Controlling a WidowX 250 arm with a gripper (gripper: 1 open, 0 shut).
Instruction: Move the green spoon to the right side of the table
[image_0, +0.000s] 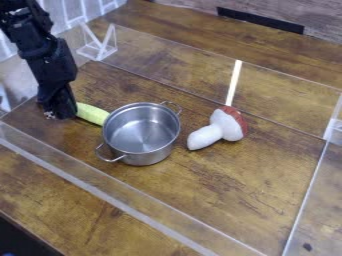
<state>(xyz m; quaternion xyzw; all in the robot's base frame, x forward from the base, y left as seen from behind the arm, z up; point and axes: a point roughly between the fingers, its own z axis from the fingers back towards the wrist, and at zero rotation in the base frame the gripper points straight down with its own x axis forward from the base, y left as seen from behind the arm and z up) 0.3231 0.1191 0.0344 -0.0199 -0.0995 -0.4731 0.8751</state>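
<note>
Claw (56, 108) pressed together, tip down at left end of green spoon (91, 114) | spoon flat on surface (254, 190), just beside pot (142, 133)

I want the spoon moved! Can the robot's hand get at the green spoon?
Probably yes. The gripper is right at the green spoon's left end with nothing between them; the pot sits beside the spoon's other end.

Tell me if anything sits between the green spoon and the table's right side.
Yes. The silver pot sits just right of the green spoon, and the mushroom toy lies farther right on the table.
</note>
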